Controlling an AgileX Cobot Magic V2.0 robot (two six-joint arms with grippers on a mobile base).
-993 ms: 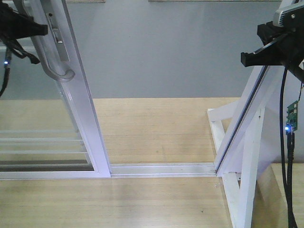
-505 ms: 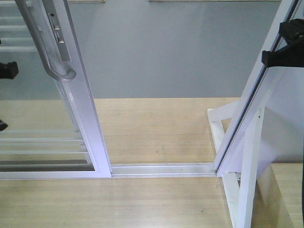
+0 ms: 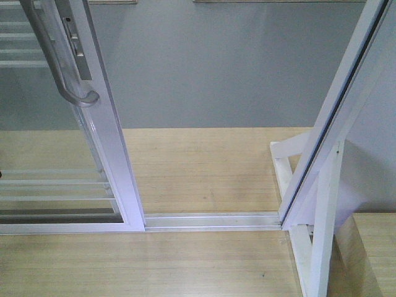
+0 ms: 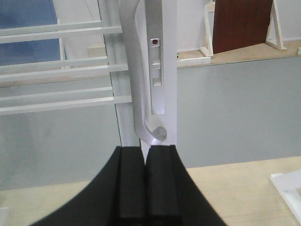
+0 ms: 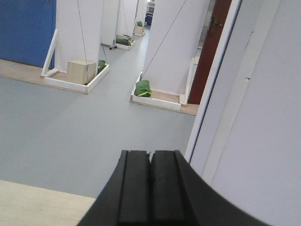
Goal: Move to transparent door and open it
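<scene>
The transparent door (image 3: 102, 133) stands slid to the left in the front view: clear glass in a white frame with thin white bars. Its curved pale handle (image 3: 59, 65) and lock plate (image 3: 75, 46) sit on the right upright. The doorway between it and the white post on the right is open. In the left wrist view the handle (image 4: 141, 101) hangs just beyond my left gripper (image 4: 145, 150), which is shut and empty and points at the handle's lower hook. My right gripper (image 5: 150, 155) is shut and empty, beside the white post (image 5: 211, 94). Neither gripper shows in the front view.
A floor track (image 3: 210, 219) runs across the doorway on the wooden platform. A white triangular brace (image 3: 309, 204) props the right post. Grey floor (image 3: 223, 68) lies beyond. The right wrist view shows white partitions, green bags (image 5: 143, 88) and a wooden box (image 5: 81, 71) farther off.
Both grippers, seen at the top left and top right a second ago, have moved out of the front view. The door has not moved.
</scene>
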